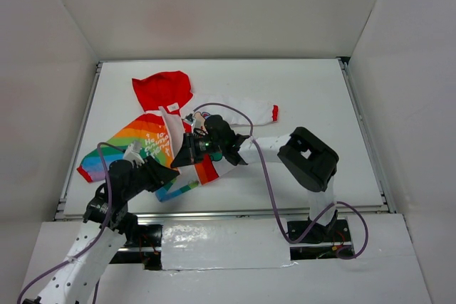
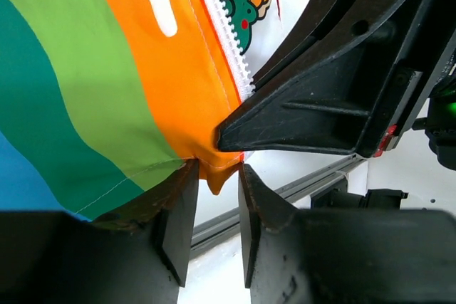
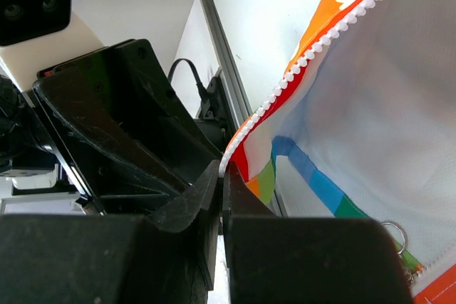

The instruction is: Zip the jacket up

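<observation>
Jacket: the jacket [image 1: 153, 142] lies on the left half of the counter [image 1: 306, 90], with its red hood [image 1: 162, 90] toward the upper left, the rainbow half at the left and the white sleeve with the red cuff [image 1: 274, 112] reaching to the right.
Left claw: the left claw [image 2: 217, 169] is at the lower hem of the rainbow half. Its jaws are partly open and the orange hem corner hangs between them, with a gap visible.
Right claw: the right claw [image 3: 221, 172] is closed and pinches the hem edge just beside the zipper teeth [image 3: 306, 62].
Claws together: they are just beside each other left of and below the centre of the top view.
</observation>
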Available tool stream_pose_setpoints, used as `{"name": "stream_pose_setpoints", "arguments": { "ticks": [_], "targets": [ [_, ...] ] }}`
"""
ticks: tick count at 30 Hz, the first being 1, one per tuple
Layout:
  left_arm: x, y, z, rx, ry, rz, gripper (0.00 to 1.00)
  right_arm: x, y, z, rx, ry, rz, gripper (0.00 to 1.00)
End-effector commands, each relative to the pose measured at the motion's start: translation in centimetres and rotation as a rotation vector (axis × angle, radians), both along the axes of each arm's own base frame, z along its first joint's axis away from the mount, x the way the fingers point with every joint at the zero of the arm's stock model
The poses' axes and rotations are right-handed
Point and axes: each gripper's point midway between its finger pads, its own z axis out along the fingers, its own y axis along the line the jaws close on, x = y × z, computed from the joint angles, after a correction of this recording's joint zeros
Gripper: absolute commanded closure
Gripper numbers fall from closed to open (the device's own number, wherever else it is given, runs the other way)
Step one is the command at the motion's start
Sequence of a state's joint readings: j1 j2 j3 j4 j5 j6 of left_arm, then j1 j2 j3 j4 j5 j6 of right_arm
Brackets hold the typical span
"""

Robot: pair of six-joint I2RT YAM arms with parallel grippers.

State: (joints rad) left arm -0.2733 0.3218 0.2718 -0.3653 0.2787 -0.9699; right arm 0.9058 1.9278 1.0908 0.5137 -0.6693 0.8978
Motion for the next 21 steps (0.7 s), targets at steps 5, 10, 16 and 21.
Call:
{"name": "stream_pose_setpoints", "arguments": {
  "ticks": [5, 10, 16, 21],
  "targets": [
    [0.79, -0.40, 1.80, -0.016, -0.105, -0.025, 0.67, -0.87, 0.77, 2.17, 0.062, -0.028, 0.043, 1.00],
    [0.82, -0.63, 1.45, -0.020, -0.100, -0.038, 0.75, -1.05, 0.93, 2.02, 0.061, -0.017, 0.050, 1.00],
    [0.82, -0.86, 1.74, -0.026, -0.113, -0.054, 0.96, -0.96, 0.98, 1.85, 0.051, -0.013, 0.048, 1.00],
    [0.66, -1.07, 1.97, -0.015, -0.121, -0.082, 1.00, -0.98, 1.12, 1.57, 0.042, -0.002, 0.056, 1.00]
  ]
}}
